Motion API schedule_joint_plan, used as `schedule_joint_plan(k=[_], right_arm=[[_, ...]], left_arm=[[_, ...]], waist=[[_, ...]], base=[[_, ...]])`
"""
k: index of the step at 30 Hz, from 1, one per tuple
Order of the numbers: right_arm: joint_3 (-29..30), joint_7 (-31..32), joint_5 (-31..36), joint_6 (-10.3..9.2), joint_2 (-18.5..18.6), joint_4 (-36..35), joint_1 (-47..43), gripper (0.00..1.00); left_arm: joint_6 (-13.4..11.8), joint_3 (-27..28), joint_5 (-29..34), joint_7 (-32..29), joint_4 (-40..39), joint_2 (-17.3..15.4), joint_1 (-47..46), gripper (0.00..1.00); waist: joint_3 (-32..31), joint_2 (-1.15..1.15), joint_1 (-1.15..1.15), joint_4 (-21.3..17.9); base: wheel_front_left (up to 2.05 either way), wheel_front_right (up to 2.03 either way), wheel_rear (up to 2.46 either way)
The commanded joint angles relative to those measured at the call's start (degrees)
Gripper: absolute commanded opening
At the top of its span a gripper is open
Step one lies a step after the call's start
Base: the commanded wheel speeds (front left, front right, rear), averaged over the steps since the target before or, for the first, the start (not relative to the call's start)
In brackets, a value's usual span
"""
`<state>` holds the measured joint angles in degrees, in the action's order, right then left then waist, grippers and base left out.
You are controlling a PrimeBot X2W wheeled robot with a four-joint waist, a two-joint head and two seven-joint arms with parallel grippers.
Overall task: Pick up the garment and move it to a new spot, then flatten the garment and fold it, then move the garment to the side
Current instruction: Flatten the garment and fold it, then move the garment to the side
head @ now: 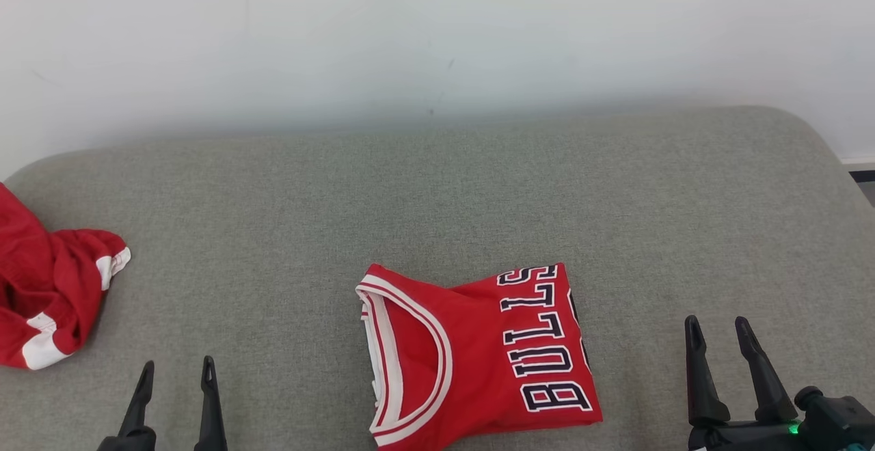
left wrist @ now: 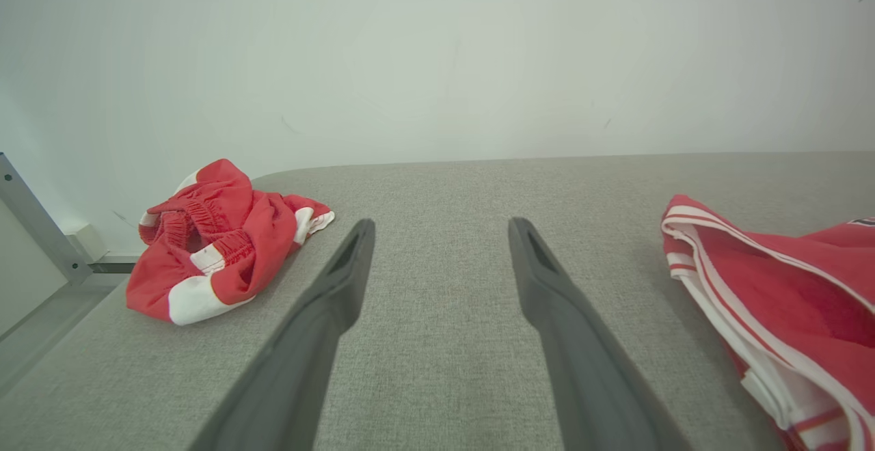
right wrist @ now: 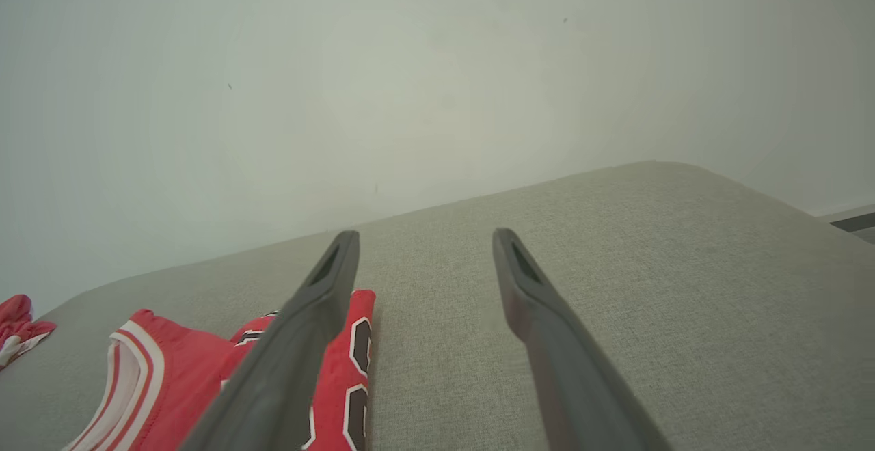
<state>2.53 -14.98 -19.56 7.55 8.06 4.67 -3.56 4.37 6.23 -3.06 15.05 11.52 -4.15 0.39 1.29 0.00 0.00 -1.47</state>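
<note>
The red jersey [head: 478,355] lies folded into a compact rectangle at the near edge of the grey padded surface [head: 437,184]. It sits about midway along that edge, with the collar toward the left and the lettering toward the right. Its outline looks fairly square, with a little white trim showing at the collar side. Judged from that, the pick-up, flattening and folding appear done. What seems left is the shift to the side, since the jersey sits centrally rather than off toward an end.

The right gripper [head: 716,321] stands near the jersey on its right, at the near edge, fingers spread and empty, clear of the cloth. The left gripper [head: 177,363], likewise spread and holding nothing, is farther off along the same edge. Beyond it, crumpled red-and-white shorts [head: 48,294] lie unfolded at the left edge.
</note>
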Motion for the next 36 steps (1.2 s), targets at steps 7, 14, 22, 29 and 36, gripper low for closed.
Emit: schedule_joint_plan(k=[7,14,22,29,36], right_arm=[[-0.6,-0.2,2.3,-0.15,-0.8,0.1,-0.9,1.00],[-0.8,-0.2,2.6,-0.15,-0.9,1.6,-0.3,1.00],[-1.3,-0.2,3.5,-0.15,-0.8,2.4,0.6,1.00],[-1.6,-0.2,4.3,-0.15,-1.0,3.0,1.1,1.00],[-1.5,-0.2,4.5,-0.15,-1.2,3.1,1.3,1.00]], left_arm=[[-0.1,-0.6,0.7,0.2,-0.5,-0.1,1.4,1.00],[0.2,-1.7,1.6,0.2,-0.4,-0.7,1.8,1.00],[-0.1,-2.2,1.3,0.2,-0.8,-0.7,1.9,1.00],[-0.5,-2.5,1.7,0.2,-1.3,-0.9,2.0,1.00],[-0.8,-2.8,1.9,0.2,-1.6,-1.1,1.8,1.00]], waist=[[-0.7,0.00,0.00,0.2],[-0.6,0.00,0.00,1.2],[-0.3,0.00,0.00,1.7],[-0.1,0.00,0.00,1.7],[0.2,0.00,0.00,1.8]], base=[[0.00,0.00,0.00],[0.00,0.00,0.00],[0.00,0.00,0.00],[0.00,0.00,0.00],[0.00,0.00,0.00]])
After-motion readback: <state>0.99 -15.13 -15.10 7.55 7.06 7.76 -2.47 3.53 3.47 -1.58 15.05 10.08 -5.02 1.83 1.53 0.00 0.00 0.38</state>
